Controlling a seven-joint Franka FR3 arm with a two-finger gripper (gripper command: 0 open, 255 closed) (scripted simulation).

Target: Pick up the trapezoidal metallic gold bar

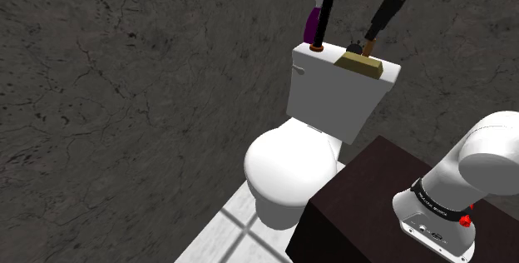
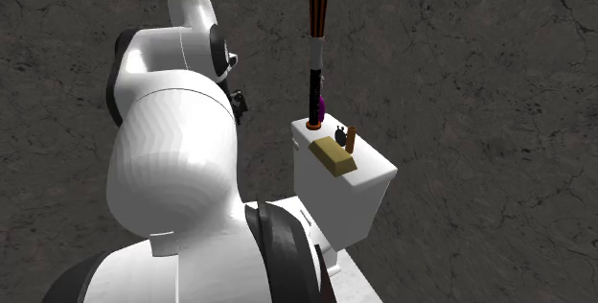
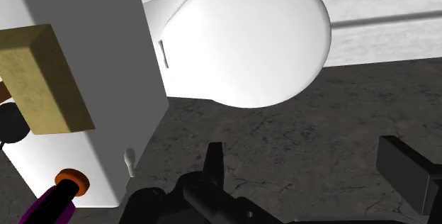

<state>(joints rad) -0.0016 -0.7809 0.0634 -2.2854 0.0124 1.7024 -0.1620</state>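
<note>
The gold bar [image 1: 359,66] is a dull yellow trapezoidal block lying flat on the white toilet tank lid [image 1: 324,57]. It also lies on the lid [image 2: 369,162] as the gold bar [image 2: 336,158] in the second exterior view. In the wrist view the gold bar [image 3: 44,81] rests near one end of the lid [image 3: 106,52], well off to the side of my gripper [image 3: 301,152]. The black fingers [image 3: 214,160] stand wide apart with nothing between them, at a distance from the bar.
Around the bar on the lid stand a purple bottle [image 1: 313,22], a tall black rod with an orange foot [image 1: 317,47], a short brown stub and a small round black object [image 1: 378,24]. The shut toilet bowl [image 1: 287,170] is in front, the dark stand [image 1: 366,203] beside it.
</note>
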